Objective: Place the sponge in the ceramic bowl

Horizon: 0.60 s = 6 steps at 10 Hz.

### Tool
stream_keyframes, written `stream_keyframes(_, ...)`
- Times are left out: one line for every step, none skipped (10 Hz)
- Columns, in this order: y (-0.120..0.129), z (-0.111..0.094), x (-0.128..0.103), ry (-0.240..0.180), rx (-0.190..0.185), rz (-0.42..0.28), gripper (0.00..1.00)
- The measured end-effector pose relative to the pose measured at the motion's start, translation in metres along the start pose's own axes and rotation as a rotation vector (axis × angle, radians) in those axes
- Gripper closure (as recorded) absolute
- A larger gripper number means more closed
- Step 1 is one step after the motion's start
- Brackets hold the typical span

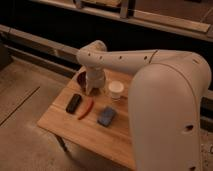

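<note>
On the wooden table [95, 137]: sponge [106, 116] flat | tool [92, 89] part open by ceramic bowl [80, 78]

The blue sponge [106, 116] is showing against the tan table [95, 140]. The pale grey gripper [93, 89] is hanging beside the dark maroon ceramic bowl [80, 77], near a white cup [116, 89].

One camera only, looking steeply down from high up, past the robot's own white arm [165, 90], which fills the near right. Wooden table [70, 131] sits at mid-distance, floor [25, 115] to its left. The gripper [92, 89] hangs over the table's far side, centre frame.
</note>
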<state>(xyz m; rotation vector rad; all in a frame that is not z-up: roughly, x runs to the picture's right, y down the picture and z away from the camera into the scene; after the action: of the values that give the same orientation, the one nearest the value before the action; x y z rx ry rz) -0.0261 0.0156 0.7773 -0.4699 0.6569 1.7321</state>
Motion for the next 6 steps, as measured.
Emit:
stream_keyframes(-0.006,-0.004,-0.005,0.003,-0.007,0.049,0.35)
stream_keyframes(-0.012,-0.008,-0.006,0.006,-0.014,0.097,0.35)
stream_keyframes(-0.019,-0.011,0.000,0.014,-0.020,0.149,0.35)
stream_keyframes(-0.023,-0.010,0.007,0.019,-0.031,0.192,0.35)
stream_keyframes(-0.025,-0.008,0.014,0.023,-0.038,0.223,0.35)
stream_keyframes(-0.029,-0.002,0.027,0.033,-0.039,0.264,0.35)
